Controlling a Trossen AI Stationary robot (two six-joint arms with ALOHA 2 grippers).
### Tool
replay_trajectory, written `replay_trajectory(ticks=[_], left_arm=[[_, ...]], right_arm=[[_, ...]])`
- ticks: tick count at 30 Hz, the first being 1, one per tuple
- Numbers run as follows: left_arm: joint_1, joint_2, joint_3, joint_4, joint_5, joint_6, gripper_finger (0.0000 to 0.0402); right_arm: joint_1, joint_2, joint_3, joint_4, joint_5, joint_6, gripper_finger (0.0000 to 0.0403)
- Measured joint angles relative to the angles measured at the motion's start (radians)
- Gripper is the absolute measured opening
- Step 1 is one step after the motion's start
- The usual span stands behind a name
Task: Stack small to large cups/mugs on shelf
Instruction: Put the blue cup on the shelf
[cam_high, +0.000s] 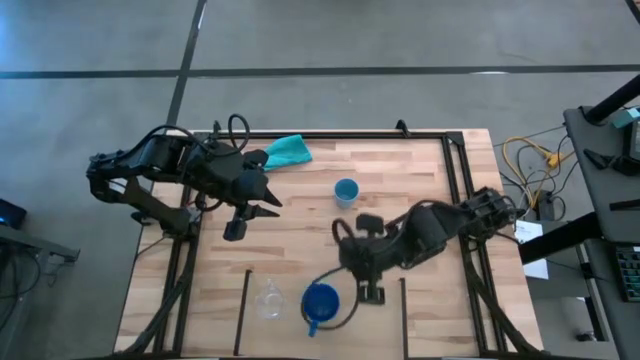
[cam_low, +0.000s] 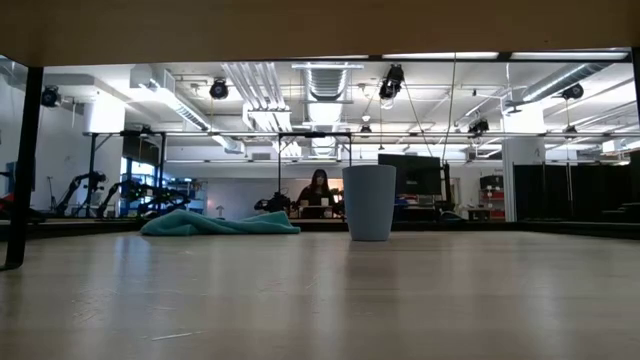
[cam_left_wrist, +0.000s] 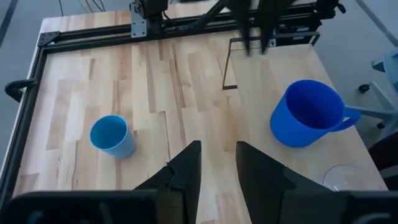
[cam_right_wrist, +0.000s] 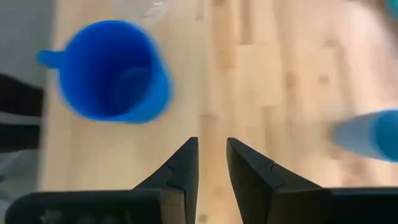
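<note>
Clear cup (cam_high: 269, 298) and dark blue mug (cam_high: 320, 301) sit side by side on the shelf (cam_high: 290, 315), between the two short black rods. Light blue cup (cam_high: 346, 190) stands alone mid-table, well apart from the shelf.

Right gripper (cam_high: 371, 292) hovers just beside the mug, fingers nearly together w/ a slim gap, holding nothing. Left gripper (cam_high: 252, 208) waits over the table's left part near the teal cloth (cam_high: 286, 151), fingers likewise narrow, empty.

Judged step: two vessels placed, one left. Next: open up, go to the light blue cup, grasp it by the rim or wall, bring it to the shelf.
</note>
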Motion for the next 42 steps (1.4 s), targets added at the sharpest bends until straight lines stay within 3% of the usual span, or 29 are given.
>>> replay_trajectory(ticks=[4,16,24,35,42], left_arm=[[0.000,0.000,0.000,0.001,0.000,0.000,0.0086],[-0.001,0.000,0.000,0.006,0.000,-0.001,0.0086],[0.000,0.000,0.009,0.005,-0.001,-0.001,0.0086],[0.000,-0.055,0.035,0.000,-0.131,0.000,0.0086],[0.000,-0.081,0.034,0.000,-0.137,0.000,0.0086]], right_arm=[[-0.063,-0.017,0.000,-0.033,0.049,-0.070,0.0083],[-0.314,-0.024,0.000,-0.090,0.048,-0.314,0.0075],[-0.468,-0.021,-0.019,-0.089,-0.109,-0.389,0.0070],[-0.529,-0.020,-0.262,-0.019,-0.194,-0.499,0.0063],[-0.539,-0.020,-0.416,0.104,-0.192,-0.537,0.0063]])
